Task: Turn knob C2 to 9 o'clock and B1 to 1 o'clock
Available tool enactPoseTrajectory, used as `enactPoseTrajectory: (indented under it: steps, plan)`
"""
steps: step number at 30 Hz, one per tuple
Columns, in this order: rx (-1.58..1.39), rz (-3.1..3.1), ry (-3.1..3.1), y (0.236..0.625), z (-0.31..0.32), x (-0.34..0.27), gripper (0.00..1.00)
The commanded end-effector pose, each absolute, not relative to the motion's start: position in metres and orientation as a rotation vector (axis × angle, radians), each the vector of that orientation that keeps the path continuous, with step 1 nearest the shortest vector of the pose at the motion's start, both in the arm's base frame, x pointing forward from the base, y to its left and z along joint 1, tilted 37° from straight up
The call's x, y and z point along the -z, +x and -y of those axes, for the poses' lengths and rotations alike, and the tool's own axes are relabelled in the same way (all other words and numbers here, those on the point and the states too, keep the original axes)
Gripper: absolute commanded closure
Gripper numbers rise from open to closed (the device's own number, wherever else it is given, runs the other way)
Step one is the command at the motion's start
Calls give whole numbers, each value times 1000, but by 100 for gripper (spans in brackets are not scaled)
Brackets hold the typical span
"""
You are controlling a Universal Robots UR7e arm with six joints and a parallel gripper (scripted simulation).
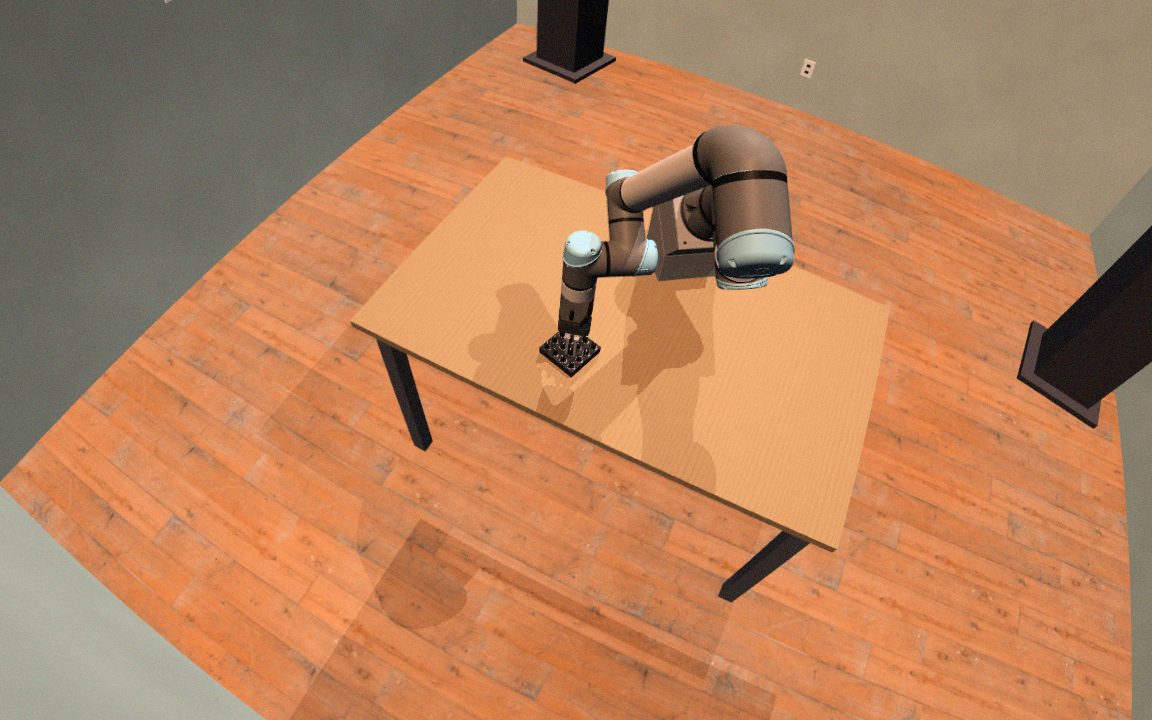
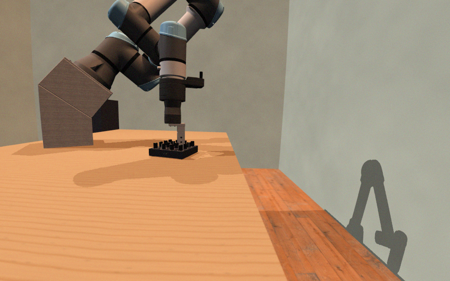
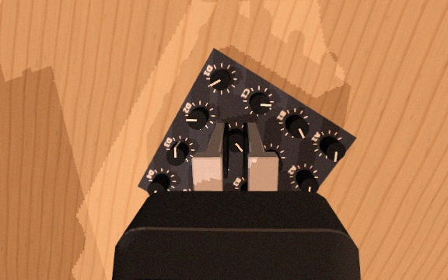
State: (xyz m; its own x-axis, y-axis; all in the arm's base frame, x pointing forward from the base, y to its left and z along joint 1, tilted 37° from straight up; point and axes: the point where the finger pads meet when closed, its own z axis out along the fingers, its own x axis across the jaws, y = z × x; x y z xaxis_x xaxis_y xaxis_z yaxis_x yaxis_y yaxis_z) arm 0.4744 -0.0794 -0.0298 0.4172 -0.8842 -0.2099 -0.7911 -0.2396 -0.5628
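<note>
The black knob box (image 1: pixel 570 369) (image 2: pixel 165 153) (image 3: pixel 306 152) sits flat on the table. My gripper (image 1: pixel 572 337) (image 2: pixel 181 142) (image 3: pixel 236 139) points down over it and is shut on knob C2 (image 3: pixel 235 140), one finger on each side. In the wrist view C2's white line points down and right, between its 12 and 1 o'clock marks. Knob B1 (image 3: pixel 296 125) stands free, right of the fingers, and its line points at about 1 o'clock. C2's name and some of its marks are hidden behind the left finger.
Knobs C1 (image 3: pixel 260 103) and D2 (image 3: pixel 198 118) stand close to the fingers. B2 (image 3: pixel 276 159) is partly hidden by the right finger. B3, C3 and the far corner of the box are mostly hidden by the gripper body. The table (image 1: pixel 768 402) (image 2: pixel 115 223) carries the box near one long edge.
</note>
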Motion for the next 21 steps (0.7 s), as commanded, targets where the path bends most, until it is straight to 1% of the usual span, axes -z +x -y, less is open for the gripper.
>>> enactPoseTrajectory:
  steps: [1, 21]
  plan:
    - [242, -1302, -2148, 475, 80, 30, 70]
    - [401, -863, -2391, 475, 80, 30, 70]
